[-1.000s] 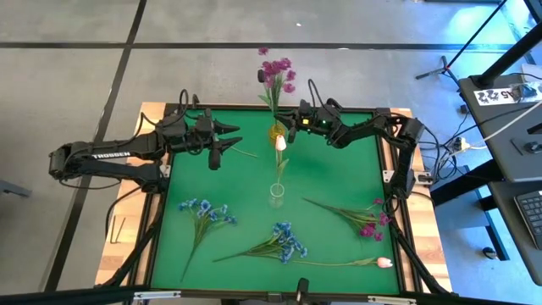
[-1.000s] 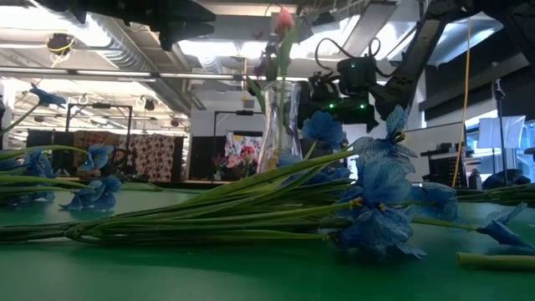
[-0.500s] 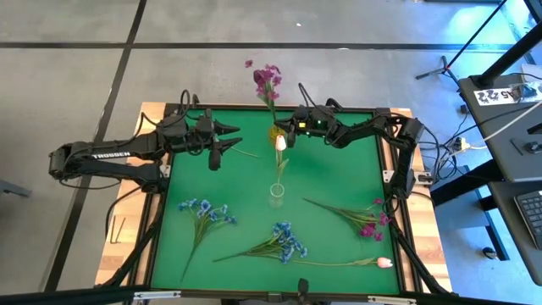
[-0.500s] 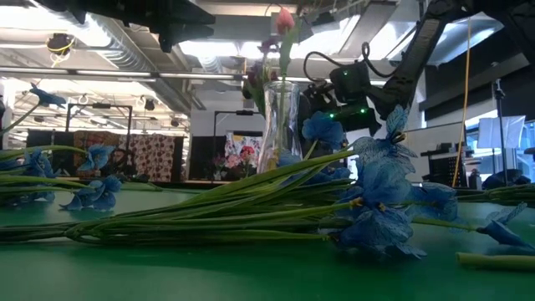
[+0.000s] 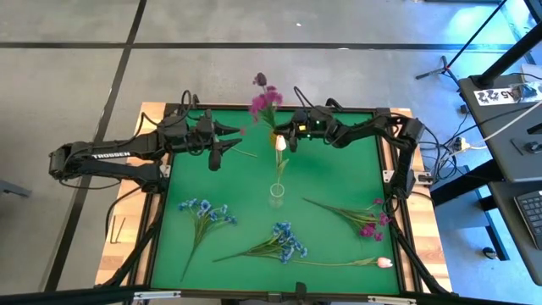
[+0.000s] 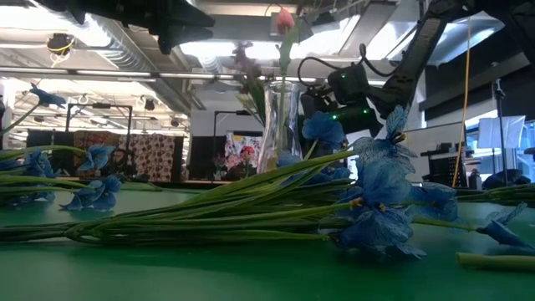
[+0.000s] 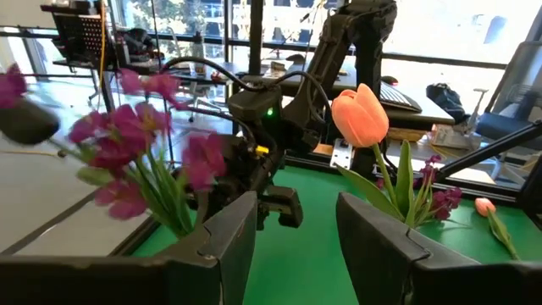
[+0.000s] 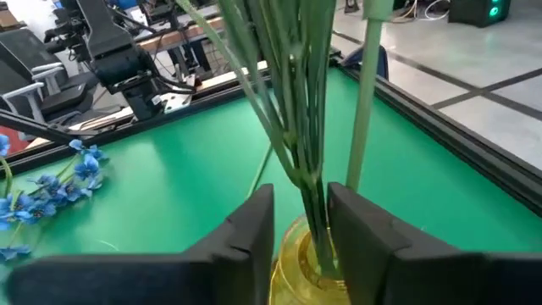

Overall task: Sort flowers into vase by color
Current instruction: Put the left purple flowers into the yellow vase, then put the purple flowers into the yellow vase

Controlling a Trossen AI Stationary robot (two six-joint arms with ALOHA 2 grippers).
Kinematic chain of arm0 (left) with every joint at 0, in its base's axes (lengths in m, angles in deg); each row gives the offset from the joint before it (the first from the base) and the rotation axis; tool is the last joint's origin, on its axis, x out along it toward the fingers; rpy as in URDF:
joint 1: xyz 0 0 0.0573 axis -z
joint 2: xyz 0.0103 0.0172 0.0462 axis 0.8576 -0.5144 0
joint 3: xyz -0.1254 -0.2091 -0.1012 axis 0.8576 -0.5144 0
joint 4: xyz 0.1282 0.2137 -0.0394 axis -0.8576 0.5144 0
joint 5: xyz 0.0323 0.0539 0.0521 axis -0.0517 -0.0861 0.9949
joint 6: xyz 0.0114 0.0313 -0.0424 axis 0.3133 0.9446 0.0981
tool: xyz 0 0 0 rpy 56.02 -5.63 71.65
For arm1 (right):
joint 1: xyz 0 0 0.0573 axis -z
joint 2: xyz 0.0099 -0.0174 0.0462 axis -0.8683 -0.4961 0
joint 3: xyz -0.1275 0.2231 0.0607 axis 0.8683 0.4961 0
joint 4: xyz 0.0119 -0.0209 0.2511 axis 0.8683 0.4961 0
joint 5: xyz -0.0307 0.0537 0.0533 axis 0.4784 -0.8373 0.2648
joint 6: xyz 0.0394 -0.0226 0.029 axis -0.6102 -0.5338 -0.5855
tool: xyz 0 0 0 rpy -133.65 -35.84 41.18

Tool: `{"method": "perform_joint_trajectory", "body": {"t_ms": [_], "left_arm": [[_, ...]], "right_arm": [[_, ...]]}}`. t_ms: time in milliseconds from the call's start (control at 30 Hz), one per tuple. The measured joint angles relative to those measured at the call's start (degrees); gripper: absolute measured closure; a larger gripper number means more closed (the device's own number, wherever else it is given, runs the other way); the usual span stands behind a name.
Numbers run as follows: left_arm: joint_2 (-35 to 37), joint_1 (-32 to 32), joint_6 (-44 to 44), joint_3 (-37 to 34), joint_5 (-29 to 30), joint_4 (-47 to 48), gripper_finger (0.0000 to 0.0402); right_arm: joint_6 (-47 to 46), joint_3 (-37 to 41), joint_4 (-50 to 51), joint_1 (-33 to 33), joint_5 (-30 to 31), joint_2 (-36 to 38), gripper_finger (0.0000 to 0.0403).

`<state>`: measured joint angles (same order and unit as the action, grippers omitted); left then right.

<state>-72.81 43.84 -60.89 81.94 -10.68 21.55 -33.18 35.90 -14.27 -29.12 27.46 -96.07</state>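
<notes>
You have the right gripper (image 8: 301, 193) directly over the yellow vase (image 8: 288, 254), its fingers (image 8: 246, 246) parted on either side of the green stems of the magenta spray (image 5: 264, 100), which stand in that vase. A sliver of space shows beside the stems, so the grip reads as released, though the vase's base and the stems' lower ends are hidden behind the fingers. The spray's blossoms lean from the yellow vase toward the left gripper (image 5: 222, 140), which hangs just beside the vase with its fingers spread and nothing between them. In the left wrist view the blossoms are smeared, and in the low view they are only a faint blur. Just beside the yellow vase, toward the table's front edge, stands the clear vase (image 5: 277, 193) with one pink tulip (image 5: 280, 142) in it; its bloom leans back toward the yellow vase. Farther that way, well apart from the yellow vase, lie two blue sprays (image 5: 203, 210) (image 5: 286, 237), a second magenta spray (image 5: 368, 222) and another pink tulip bud (image 5: 385, 263). From above, the right gripper covers most of the yellow vase.
</notes>
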Motion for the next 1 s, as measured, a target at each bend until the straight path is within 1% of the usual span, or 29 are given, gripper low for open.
{"method": "perform_joint_trajectory", "body": {"t_ms": [200,333,567,667,767,900,1000], "left_arm": [[0.0,0.0,-0.6,0.0,0.0,0.7,0.0242],[0.0,0.0,-0.7,0.0,0.4,0.7,0.0242],[0.0,0.0,-0.8,0.0,0.4,1.0,0.0242],[0.0,0.0,-0.8,0.0,0.4,1.0,0.0242],[0.0,0.0,-0.8,0.0,0.4,1.0,0.0242],[0.0,0.0,-0.8,0.0,0.4,1.5,0.0242],[0.0,0.0,-0.8,0.0,0.4,2.5,0.0242]], "right_arm": [[1.1,0.0,1.5,0.0,0.0,2.6,0.0241],[2.6,0.0,6.5,0.0,0.5,5.8,0.0224],[7.1,0.0,20.6,0.0,2.4,12.5,0.0221],[7.2,0.0,25.7,0.0,3.6,16.0,0.0221],[6.9,0.0,31.1,0.0,3.5,20.6,0.0221],[7.5,0.0,41.3,-0.4,4.6,27.8,0.0221],[7.6,0.0,48.2,-0.8,4.2,33.1,0.0221]]}}
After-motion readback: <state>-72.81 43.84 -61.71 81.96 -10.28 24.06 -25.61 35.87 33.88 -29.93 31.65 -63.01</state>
